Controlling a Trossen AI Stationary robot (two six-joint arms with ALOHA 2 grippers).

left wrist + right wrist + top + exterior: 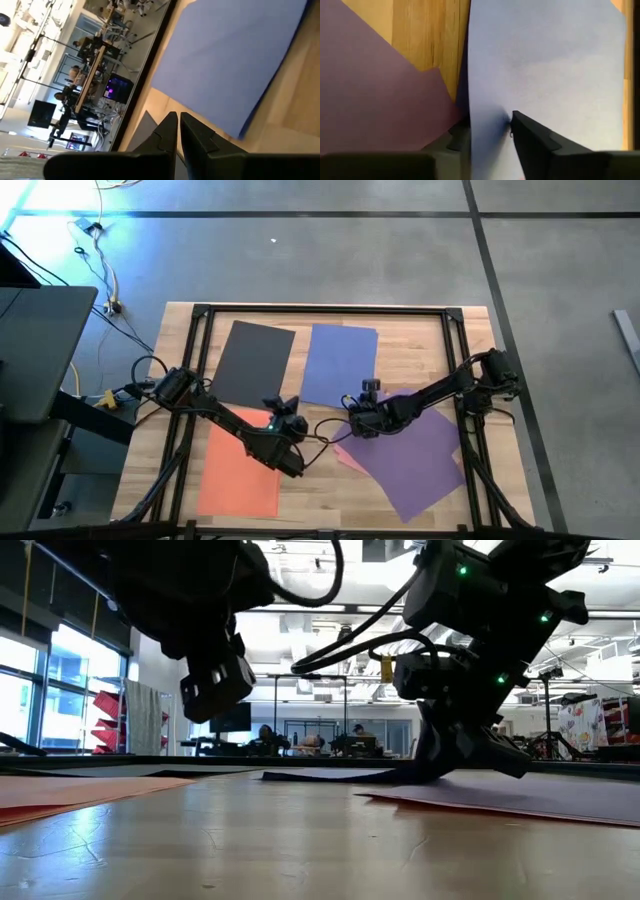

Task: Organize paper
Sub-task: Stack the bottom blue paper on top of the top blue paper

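Five sheets show in the high view, spread over the wooden table point(150, 480) w/ no common stack yet.

Nearest the frame's bottom: orange sheet point(240, 475) at lower left, partly under the left arm. Purple sheet point(420, 455) at lower right, lying askew, w/ a pink sheet point(343, 454) peeking from beneath its left edge.

Mid-frame: left gripper point(292, 465) hangs over the orange sheet's right edge; its wrist view shows the fingers point(167, 131) nearly closed, holding nothing, so prob. just waiting. Right gripper point(358, 420) sits at the blue sheet's point(340, 360) near edge. In its wrist view the blue paper point(545, 65) runs between the fingers point(530, 132), loose there as they open, likely to let it go.

Farther up: dark grey sheet point(255, 360) beside the blue one, both lying flat.
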